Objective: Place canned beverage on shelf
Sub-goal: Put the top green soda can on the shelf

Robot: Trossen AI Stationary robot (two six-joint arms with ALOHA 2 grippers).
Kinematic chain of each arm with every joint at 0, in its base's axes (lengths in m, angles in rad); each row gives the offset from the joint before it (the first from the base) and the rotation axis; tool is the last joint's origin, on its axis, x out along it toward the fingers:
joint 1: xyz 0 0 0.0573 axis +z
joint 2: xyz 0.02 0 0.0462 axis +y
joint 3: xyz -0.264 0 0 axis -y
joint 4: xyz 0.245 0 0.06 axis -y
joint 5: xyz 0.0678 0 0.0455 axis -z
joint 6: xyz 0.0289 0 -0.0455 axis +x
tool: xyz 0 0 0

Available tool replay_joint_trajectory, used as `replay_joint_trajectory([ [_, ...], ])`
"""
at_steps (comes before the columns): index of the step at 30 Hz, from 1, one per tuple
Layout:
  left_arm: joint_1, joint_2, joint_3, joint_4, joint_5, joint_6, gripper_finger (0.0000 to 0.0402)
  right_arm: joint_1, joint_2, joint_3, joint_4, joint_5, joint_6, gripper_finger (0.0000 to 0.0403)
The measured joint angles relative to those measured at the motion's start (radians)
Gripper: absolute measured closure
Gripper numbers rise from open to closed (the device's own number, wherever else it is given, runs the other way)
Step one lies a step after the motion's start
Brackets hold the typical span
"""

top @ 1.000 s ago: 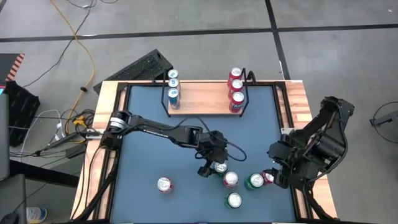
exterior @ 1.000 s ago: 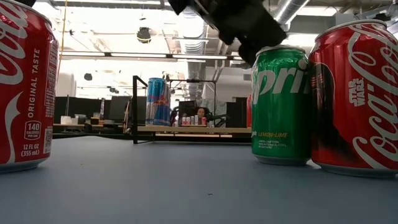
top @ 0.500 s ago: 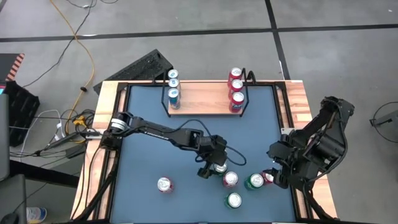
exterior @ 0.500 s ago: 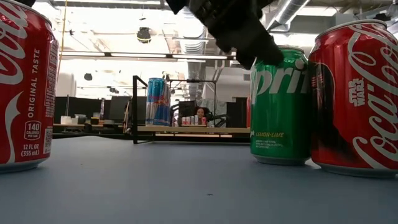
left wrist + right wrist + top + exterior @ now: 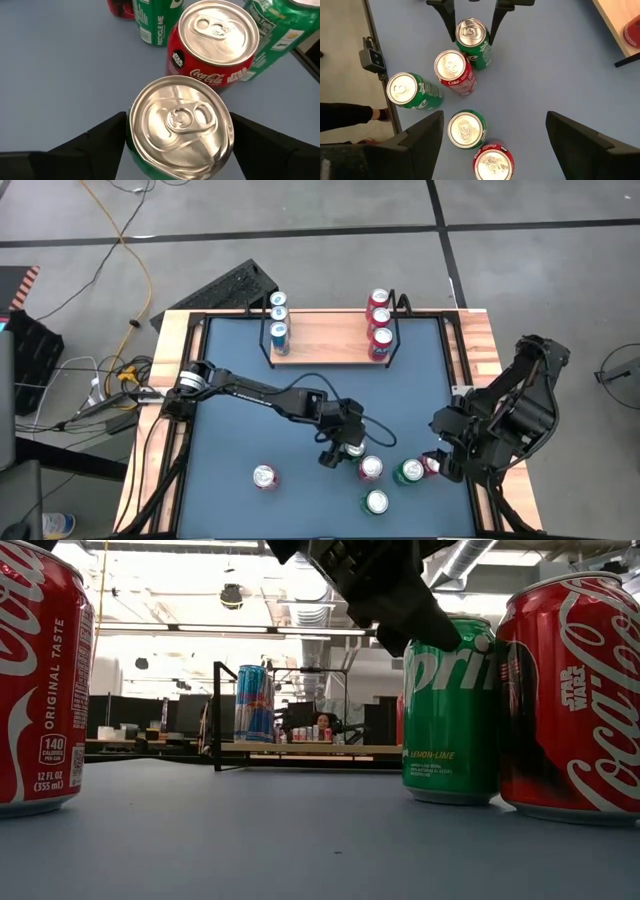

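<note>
A green Sprite can [image 5: 353, 449] stands upright on the blue table, and my left gripper [image 5: 349, 448] is closing around its top. In the left wrist view its silver lid [image 5: 180, 122] fills the space between the fingers. The shelf [image 5: 330, 345], a light-wood board with black wire ends, stands at the far edge. It carries blue cans [image 5: 279, 320] at its left end and red cans [image 5: 380, 330] at its right end. My right gripper [image 5: 493, 117] hangs open above the cans at the near right and touches nothing. My left gripper has the Sprite can between its two fingers, one at each side of the upper wall [image 5: 461, 39] just below the rim. The fingers [image 5: 449, 17] come slanting down from the table's left. The can stands upright with its base [image 5: 452, 795] on the table.
A red Coke can [image 5: 371, 468] stands right beside the Sprite can. Farther right and nearer are a green can [image 5: 410, 471], a red can [image 5: 431, 465] and another green can [image 5: 376, 502]. One red can [image 5: 265, 477] stands alone at the near left. The table's middle is bare.
My left gripper has tipped and turned a little in place. In the low view its finger has come down from above the Sprite can's lid to in front of its upper rim. The can has stayed where it was.
</note>
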Motion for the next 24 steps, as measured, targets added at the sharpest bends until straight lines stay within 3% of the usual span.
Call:
replay_joint_trajectory([
  [12,0.006,-0.043,-0.004,-0.015,-0.053,-0.21,0.0113,0.001,0.003,0.0,0.006,0.048,0.015,0.007],
  [19,0.053,-0.196,-0.003,-0.097,-0.171,-0.185,0.0114,0.001,0.003,0.001,0.006,0.075,0.015,0.007],
  [24,0.148,-0.264,-0.003,-0.083,-0.217,-0.184,0.0115,0.0,0.003,0.0,0.006,0.14,0.032,0.007],
])
